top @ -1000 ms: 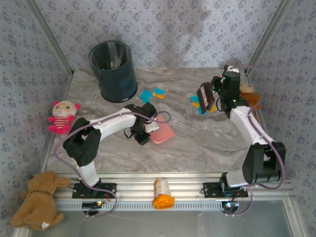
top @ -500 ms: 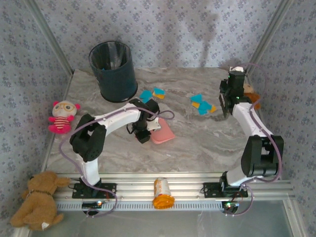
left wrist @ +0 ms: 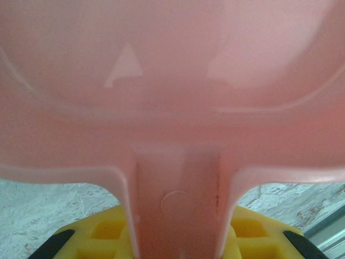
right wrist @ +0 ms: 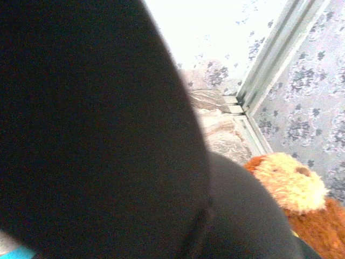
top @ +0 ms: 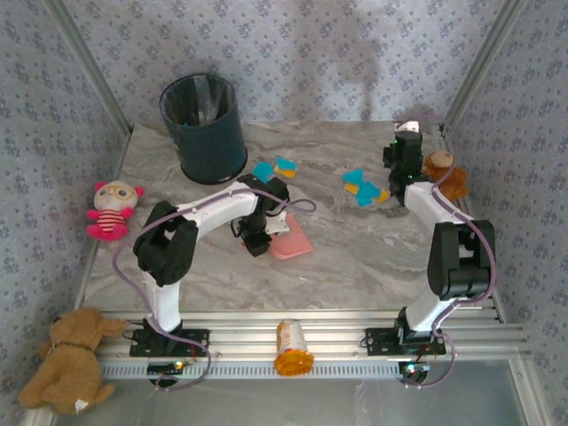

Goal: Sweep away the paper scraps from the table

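Observation:
The paper scraps lie in two small orange and turquoise clusters on the table (top: 355,257): one cluster (top: 275,168) near the bin, the other (top: 364,188) at the back right. My left gripper (top: 264,232) is shut on the handle of the pink dustpan (top: 291,238), which rests on the table just in front of the first cluster. In the left wrist view the dustpan (left wrist: 172,81) spreads above my yellow fingers (left wrist: 102,240). My right gripper (top: 401,149) hangs right of the second cluster, shut on a dark brush (right wrist: 97,135) that hides its fingers.
A dark bin (top: 204,129) stands at the back left. A pink doll (top: 114,209) sits at the left edge. An orange-brown plush (top: 444,176) lies by the right wall. An orange bottle (top: 291,348) lies on the front rail, and a brown teddy (top: 71,359) sits at the front left.
My right arm has dipped a little and turned the brush away from the right-hand scraps. The left arm and dustpan have barely shifted.

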`<action>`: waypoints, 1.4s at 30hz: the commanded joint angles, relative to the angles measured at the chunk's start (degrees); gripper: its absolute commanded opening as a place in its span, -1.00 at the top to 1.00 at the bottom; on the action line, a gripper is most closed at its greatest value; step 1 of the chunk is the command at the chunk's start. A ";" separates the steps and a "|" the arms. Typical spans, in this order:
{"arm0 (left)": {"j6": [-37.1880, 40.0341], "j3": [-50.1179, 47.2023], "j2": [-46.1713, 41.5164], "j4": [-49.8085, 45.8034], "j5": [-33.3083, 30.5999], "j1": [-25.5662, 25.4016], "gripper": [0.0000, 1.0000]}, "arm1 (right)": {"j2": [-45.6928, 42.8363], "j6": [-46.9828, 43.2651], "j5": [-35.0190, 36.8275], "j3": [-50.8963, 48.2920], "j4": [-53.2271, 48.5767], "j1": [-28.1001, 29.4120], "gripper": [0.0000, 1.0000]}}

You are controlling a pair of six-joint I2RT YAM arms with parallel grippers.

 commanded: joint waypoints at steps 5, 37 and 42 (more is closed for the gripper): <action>1.17 2.56 1.23 -3.20 -0.10 -0.32 1.00 | 2.15 -1.01 -1.80 -2.16 5.13 2.74 1.00; 2.14 5.98 6.24 -3.43 1.70 2.07 1.00 | -8.08 -0.70 -12.84 -13.54 1.87 15.52 1.00; 2.06 6.25 6.64 -3.37 1.53 2.19 1.00 | -9.36 2.57 -12.77 -14.67 1.93 18.15 1.00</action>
